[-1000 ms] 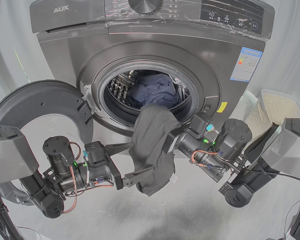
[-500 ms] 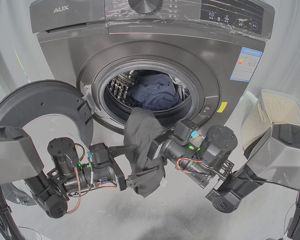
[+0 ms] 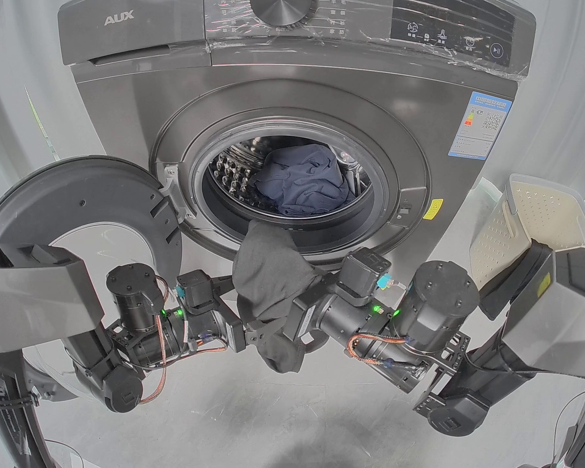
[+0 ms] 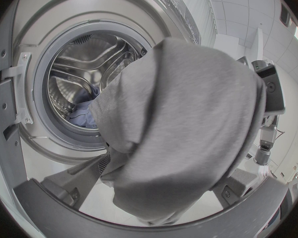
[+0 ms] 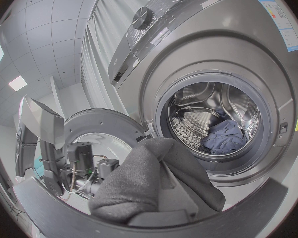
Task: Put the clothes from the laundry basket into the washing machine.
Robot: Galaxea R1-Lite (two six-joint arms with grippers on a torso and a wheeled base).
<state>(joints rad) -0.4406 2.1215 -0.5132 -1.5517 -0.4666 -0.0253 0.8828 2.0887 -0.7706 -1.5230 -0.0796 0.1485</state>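
A grey garment (image 3: 266,274) hangs bunched below the lower rim of the washing machine (image 3: 370,112) opening, its top edge against the door seal. My right gripper (image 3: 289,310) is shut on it from the right, with the cloth draped over its fingers (image 5: 177,195). My left gripper (image 3: 253,307) is open, and the garment's lower part (image 4: 182,123) sits between its spread fingers (image 4: 89,172). A navy garment (image 3: 302,177) lies inside the drum. The cream laundry basket (image 3: 539,219) stands at the right behind my right arm.
The round machine door (image 3: 78,209) stands swung open at the left, just above my left arm. Bare grey floor (image 3: 292,417) lies below both grippers. Pale curtains hang behind the machine.
My right gripper has carried the grey garment left and back, so its top slid from the drum mouth to the lower rim. My left gripper moved down until its fingers straddle the cloth.
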